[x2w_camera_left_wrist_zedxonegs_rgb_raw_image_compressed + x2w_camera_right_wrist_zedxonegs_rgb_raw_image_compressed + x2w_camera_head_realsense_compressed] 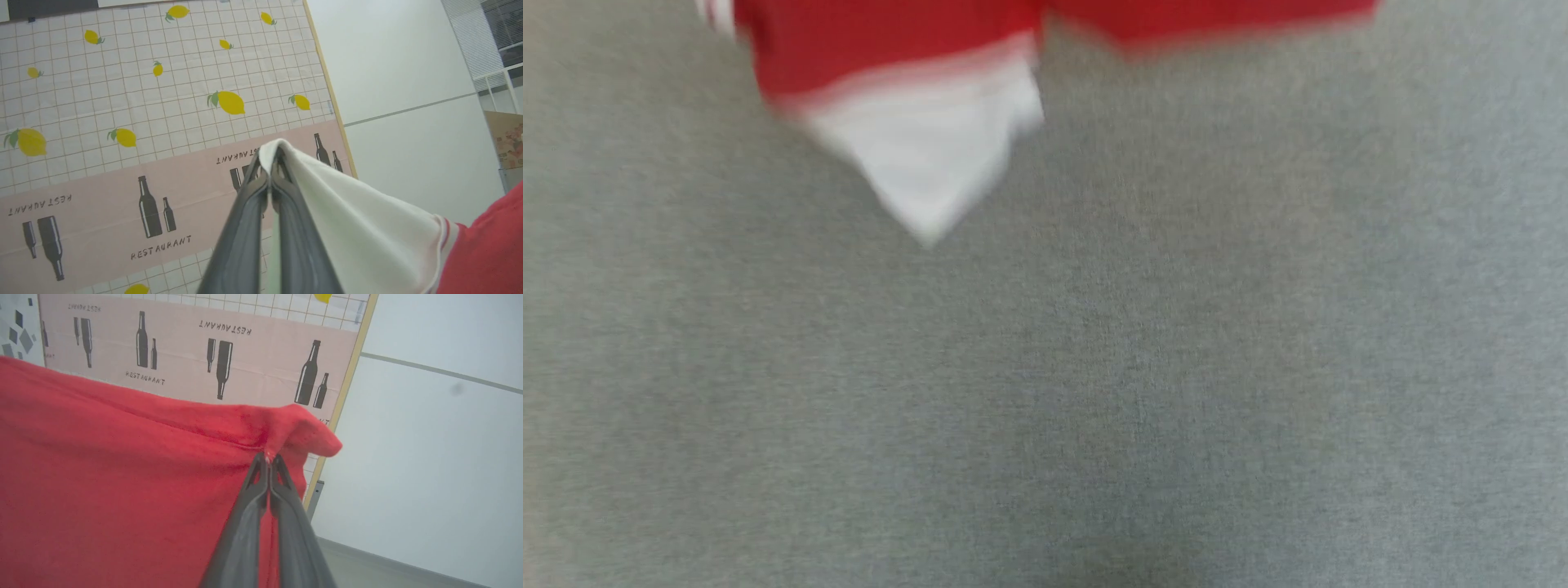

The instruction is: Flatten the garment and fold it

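Left gripper [269, 170]: you have it pinched tight on the white sleeve [367, 228] of the jersey [490, 253].
Right gripper [268, 459]: clamped on a red edge fold of the jersey.
Jersey, head view: blurred, at 12 o'clock; sleeve tip points to 6 o'clock over the grey surface [1094, 392].

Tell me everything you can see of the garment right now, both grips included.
The garment is a red, soft knit-looking shirt with a white short sleeve edged in red-and-white striped trim. It is held up: the left gripper is shut on the sleeve's white edge, the right gripper shut on a folded red stitched corner. In the blurred head view it hangs at the top, one white sleeve point drooping over the grey surface.
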You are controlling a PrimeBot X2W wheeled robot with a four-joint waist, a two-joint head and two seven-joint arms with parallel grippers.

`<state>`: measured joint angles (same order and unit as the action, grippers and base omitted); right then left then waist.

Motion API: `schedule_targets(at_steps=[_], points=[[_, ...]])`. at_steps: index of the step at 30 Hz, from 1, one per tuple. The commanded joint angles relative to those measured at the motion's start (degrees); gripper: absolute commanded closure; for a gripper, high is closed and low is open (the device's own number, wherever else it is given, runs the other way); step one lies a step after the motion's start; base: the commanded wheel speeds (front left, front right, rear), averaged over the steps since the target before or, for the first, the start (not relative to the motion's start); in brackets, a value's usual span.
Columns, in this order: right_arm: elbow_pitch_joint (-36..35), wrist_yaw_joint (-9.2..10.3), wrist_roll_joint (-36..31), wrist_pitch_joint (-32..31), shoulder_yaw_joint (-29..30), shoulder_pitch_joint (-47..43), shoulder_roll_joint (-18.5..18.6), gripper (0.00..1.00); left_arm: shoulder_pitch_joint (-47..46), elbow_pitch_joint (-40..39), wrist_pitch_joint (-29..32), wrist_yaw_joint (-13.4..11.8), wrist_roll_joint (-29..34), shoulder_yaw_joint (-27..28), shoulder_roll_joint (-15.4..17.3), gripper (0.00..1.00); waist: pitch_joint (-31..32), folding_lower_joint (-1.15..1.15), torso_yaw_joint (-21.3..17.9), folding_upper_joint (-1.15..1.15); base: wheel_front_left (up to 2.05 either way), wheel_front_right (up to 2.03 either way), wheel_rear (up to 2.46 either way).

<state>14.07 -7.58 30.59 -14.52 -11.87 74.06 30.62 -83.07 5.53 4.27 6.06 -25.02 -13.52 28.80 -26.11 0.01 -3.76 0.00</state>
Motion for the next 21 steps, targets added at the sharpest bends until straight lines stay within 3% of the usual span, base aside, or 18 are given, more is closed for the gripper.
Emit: schedule_targets(at_steps=[1, 7, 11, 16, 21], points=[[2.41, 0.09, -0.69, 1.72, -0.77, 2.65, -0.63, 1.00, -3.45, 2.57, -1.33, 0.31, 1.07, -0.03, -0.50, 1.00, -5.18, -0.01, -1.27, 0.00, 0.00, 0.00, 0.00], [12.83, 0.09, -2.46, 8.51, -3.66, 10.59, -2.83, 1.00, -12.23, 13.73, -7.08, 0.52, 3.20, -1.13, -2.08, 1.00, -7.40, -0.01, -0.67, 0.00, 0.00, 0.00, 0.00], [18.22, 0.09, -3.05, 12.77, -5.33, 12.02, -4.59, 1.00, -12.29, 18.16, -10.13, 0.80, 3.59, -2.92, -2.89, 1.00, -8.07, -0.01, 0.29, 0.00, 0.00, 0.00, 0.00], [22.64, 0.09, -2.64, 17.09, -8.70, 9.16, -6.10, 1.00, -5.77, 20.55, -12.86, 1.08, 2.44, -5.23, -3.57, 1.00, -7.57, -0.01, 1.81, 0.00, 0.00, 0.00, 0.00], [25.56, 0.09, -1.44, 20.02, -12.90, 2.09, -6.78, 1.00, 6.76, 19.84, -15.22, 0.79, 0.74, -7.05, -4.71, 1.00, -5.06, -0.01, 3.69, 0.00, 0.00, 0.00, 0.00]])
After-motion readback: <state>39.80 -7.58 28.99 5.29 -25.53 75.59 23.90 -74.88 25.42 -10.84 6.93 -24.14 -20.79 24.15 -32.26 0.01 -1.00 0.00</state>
